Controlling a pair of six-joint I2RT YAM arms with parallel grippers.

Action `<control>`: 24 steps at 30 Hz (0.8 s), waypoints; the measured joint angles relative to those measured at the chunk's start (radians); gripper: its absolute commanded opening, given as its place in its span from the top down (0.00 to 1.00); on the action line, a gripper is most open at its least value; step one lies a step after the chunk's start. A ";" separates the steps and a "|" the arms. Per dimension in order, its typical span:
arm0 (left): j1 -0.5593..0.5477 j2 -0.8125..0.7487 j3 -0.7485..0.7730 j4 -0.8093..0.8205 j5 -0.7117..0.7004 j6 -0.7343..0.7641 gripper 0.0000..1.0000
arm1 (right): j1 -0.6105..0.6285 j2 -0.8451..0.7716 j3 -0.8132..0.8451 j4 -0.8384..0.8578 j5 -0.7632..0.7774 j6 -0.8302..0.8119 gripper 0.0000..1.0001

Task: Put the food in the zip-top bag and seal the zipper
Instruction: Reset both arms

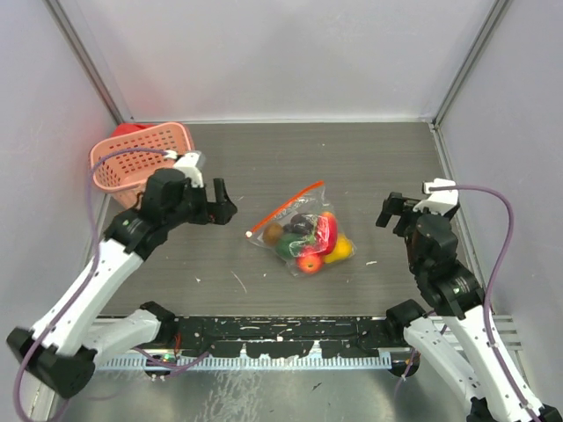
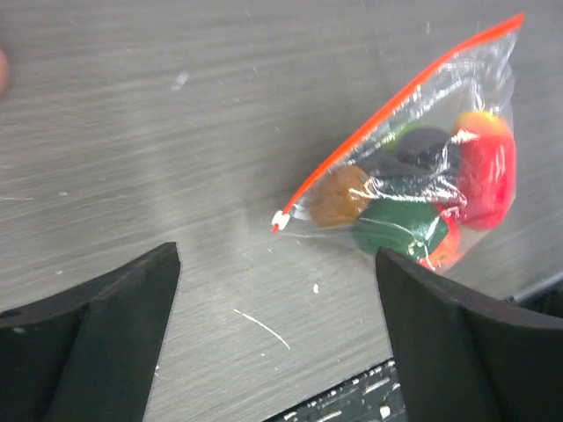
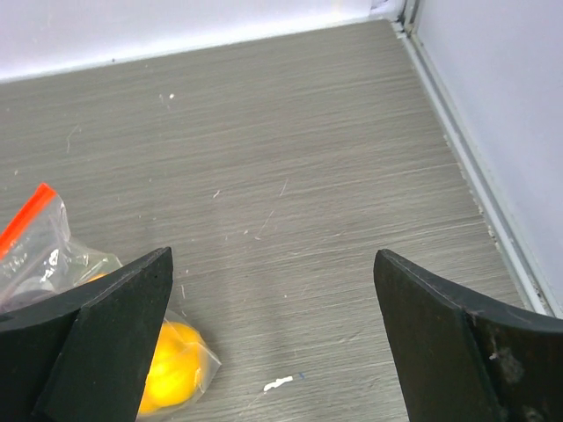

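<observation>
The clear zip-top bag [image 1: 306,236] lies on the table's middle with several toy fruits and vegetables inside: red, yellow, green, brown and dark purple. Its red-orange zipper strip [image 1: 286,209] runs straight along the upper left edge, white tip at the lower end. In the left wrist view the bag [image 2: 422,189] and zipper [image 2: 396,105] lie ahead and right. My left gripper [image 1: 222,200] is open and empty, left of the bag. My right gripper [image 1: 387,211] is open and empty, right of the bag; its wrist view shows a yellow fruit [image 3: 171,369] in the bag corner.
A pink lattice basket [image 1: 141,158] stands at the back left with something red behind it. Grey walls close the table on three sides. A black rail [image 1: 281,338] runs along the near edge. Small white flecks lie on the table.
</observation>
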 measured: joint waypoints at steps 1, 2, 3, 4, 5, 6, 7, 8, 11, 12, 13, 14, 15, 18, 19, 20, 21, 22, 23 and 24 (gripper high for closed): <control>0.000 -0.034 0.000 -0.006 -0.024 0.011 0.02 | 0.000 -0.006 0.008 -0.006 0.008 0.000 0.00; 0.000 -0.072 -0.003 -0.010 -0.057 0.014 0.02 | 0.000 -0.017 0.011 -0.009 0.021 0.001 0.00; 0.000 -0.113 -0.010 -0.011 -0.092 0.027 0.02 | 0.000 -0.027 0.011 -0.012 0.031 0.001 0.00; 0.000 -0.171 -0.024 -0.011 -0.139 0.037 0.02 | 0.000 -0.044 0.011 -0.023 0.044 0.002 0.00; 0.000 -0.217 -0.035 -0.012 -0.174 0.051 0.02 | 0.000 -0.055 0.011 -0.030 0.052 0.002 0.00; 0.000 -0.264 -0.049 -0.010 -0.211 0.061 0.02 | 0.000 -0.068 0.009 -0.032 0.060 0.003 0.00; 0.000 -0.301 -0.061 -0.010 -0.243 0.076 0.02 | 0.000 -0.084 0.005 -0.033 0.068 0.004 0.00; 0.000 -0.345 -0.078 -0.007 -0.285 0.088 0.02 | 0.000 -0.096 0.001 -0.035 0.075 0.004 0.00; 0.000 -0.450 -0.114 0.003 -0.378 0.130 0.02 | 0.000 -0.140 -0.018 -0.038 0.100 0.005 0.00; 0.000 -0.480 -0.129 0.014 -0.409 0.142 0.02 | 0.000 -0.154 -0.025 -0.037 0.106 0.004 0.00; 0.000 -0.499 -0.142 0.020 -0.430 0.154 0.02 | 0.000 -0.167 -0.032 -0.038 0.110 0.004 0.00; 0.000 -0.516 -0.158 0.032 -0.451 0.162 0.02 | 0.000 -0.179 -0.039 -0.037 0.112 0.005 0.00; 0.000 -0.530 -0.176 0.041 -0.469 0.170 0.02 | 0.000 -0.187 -0.044 -0.037 0.113 0.004 0.00; 0.000 -0.560 -0.239 0.073 -0.508 0.188 0.02 | 0.000 -0.201 -0.055 -0.035 0.115 0.004 0.00; 0.000 -0.566 -0.260 0.080 -0.512 0.192 0.02 | 0.000 -0.202 -0.056 -0.034 0.115 0.003 0.00; 0.001 -0.570 -0.277 0.085 -0.514 0.196 0.02 | 0.000 -0.202 -0.058 -0.032 0.115 0.003 0.00; 0.003 -0.570 -0.290 0.087 -0.515 0.202 0.02 | 0.000 -0.201 -0.061 -0.031 0.115 0.003 0.00; 0.005 -0.569 -0.297 0.088 -0.514 0.207 0.02 | 0.000 -0.201 -0.062 -0.030 0.115 0.002 0.00; 0.006 -0.568 -0.300 0.089 -0.513 0.209 0.02 | 0.000 -0.201 -0.062 -0.029 0.115 0.001 0.00; 0.007 -0.568 -0.300 0.091 -0.513 0.210 0.02 | 0.000 -0.201 -0.062 -0.029 0.115 0.000 0.00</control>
